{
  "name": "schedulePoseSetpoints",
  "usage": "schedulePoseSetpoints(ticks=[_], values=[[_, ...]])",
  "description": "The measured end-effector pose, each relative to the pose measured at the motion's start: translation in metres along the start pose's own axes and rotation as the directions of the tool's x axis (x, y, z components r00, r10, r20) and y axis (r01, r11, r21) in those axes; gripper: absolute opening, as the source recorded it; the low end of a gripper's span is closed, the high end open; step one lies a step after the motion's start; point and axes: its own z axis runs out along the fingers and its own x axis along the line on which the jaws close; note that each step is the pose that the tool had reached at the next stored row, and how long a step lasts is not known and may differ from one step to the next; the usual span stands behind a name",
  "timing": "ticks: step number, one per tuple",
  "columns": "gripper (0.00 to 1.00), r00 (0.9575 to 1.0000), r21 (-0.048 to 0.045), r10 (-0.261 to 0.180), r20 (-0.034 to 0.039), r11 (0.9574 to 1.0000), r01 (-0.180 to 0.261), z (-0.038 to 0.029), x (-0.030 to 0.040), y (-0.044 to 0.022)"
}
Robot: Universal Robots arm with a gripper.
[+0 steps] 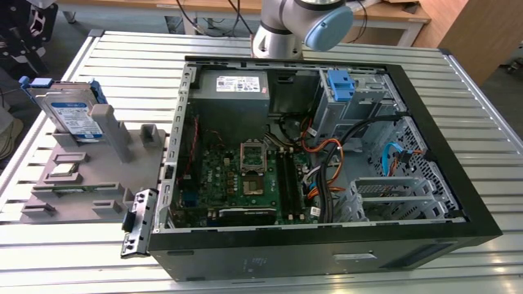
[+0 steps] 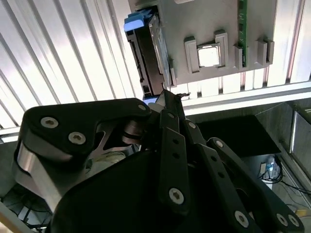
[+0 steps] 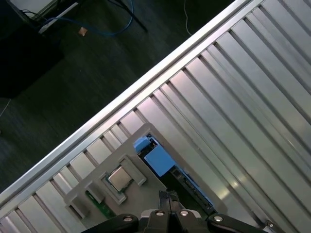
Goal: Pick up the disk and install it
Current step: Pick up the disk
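Note:
The disk [image 1: 75, 117] is a silver drive with a white and blue label in a blue carrier. It stands on edge in a grey fixture [image 1: 82, 184] on the exterior view's left, outside the computer case. The second wrist view has the disk [image 2: 146, 58] edge-on beside the fixture [image 2: 204, 24]. In the first wrist view the disk's blue carrier [image 3: 158, 159] lies just beyond my gripper [image 3: 166, 196]. My gripper [image 2: 170, 97] has its black fingers drawn together with nothing between them, apart from the disk and pointing toward it.
An open computer case [image 1: 457, 177] takes up the middle of the slatted metal table [image 1: 482, 92], with a blue caddy [image 1: 339, 86] and a grey power supply [image 1: 233, 86] inside. A processor chip [image 2: 208, 56] sits on the fixture. The table edge and dark floor [image 3: 73, 58] lie beyond the fixture.

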Motion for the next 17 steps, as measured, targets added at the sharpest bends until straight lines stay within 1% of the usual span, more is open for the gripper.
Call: schedulePoseSetpoints(ticks=[4, 8, 13, 17], values=[[0.11, 0.9993, -0.0021, -0.036, -0.0007, 0.9993, 0.036, 0.0, -0.0003, -0.0004], [0.11, 0.9972, -0.0044, -0.074, -0.0014, 0.9972, 0.074, 0.0001, -0.0006, -0.0007], [0.11, 0.9921, -0.0073, -0.125, -0.0022, 0.9921, 0.125, 0.0001, -0.0008, -0.001], [0.11, 0.986, -0.0102, -0.167, -0.0021, 0.9859, 0.167, 0.0002, -0.001, -0.0012]])
